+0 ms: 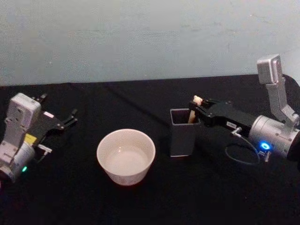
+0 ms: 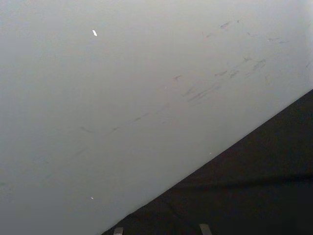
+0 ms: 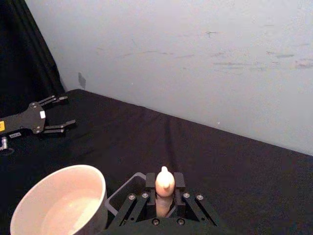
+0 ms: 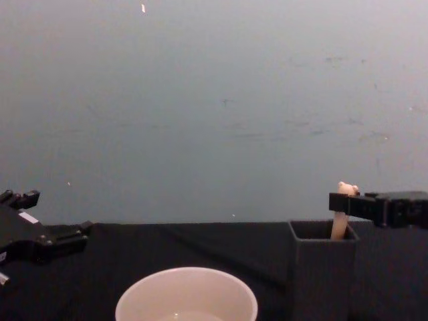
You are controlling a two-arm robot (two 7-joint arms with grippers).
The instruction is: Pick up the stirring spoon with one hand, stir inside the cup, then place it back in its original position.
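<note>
from the right wrist view i see what the head view hides: the right gripper (image 3: 165,196) has its fingers closed on the stirring spoon (image 3: 165,188) just under the bear head, at lower centre. in the head view that gripper (image 1: 196,111) reaches in level from the right edge to the top of the holder (image 1: 182,136), right of centre. the spoon stands upright inside the holder in the chest view (image 4: 341,217). the cup (image 1: 125,156), lower centre, looks empty. my left gripper (image 1: 68,122) rests at the left edge, fingers spread, holding nothing.
</note>
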